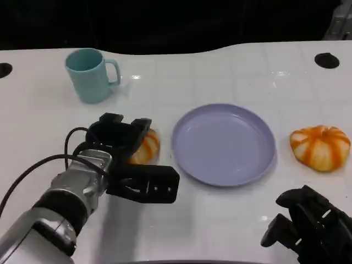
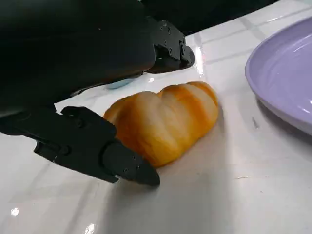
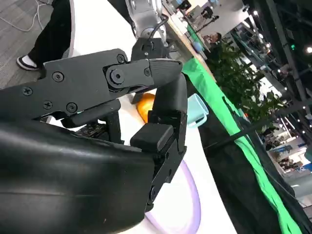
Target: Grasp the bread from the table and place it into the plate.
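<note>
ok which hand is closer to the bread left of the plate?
Left. The left hand is right at that bread, its fingers on either side of it. The right hand sits at the table's near edge, past the plate.

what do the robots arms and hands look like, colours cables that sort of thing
The left forearm is a silver metal cylinder with ringed segments, and black cables loop from it to the wrist. The left hand is matte black, with blocky, angular fingers and a rounded shell. The right hand is the same black; up close its fingers show round screw heads and pivot pins.
</note>
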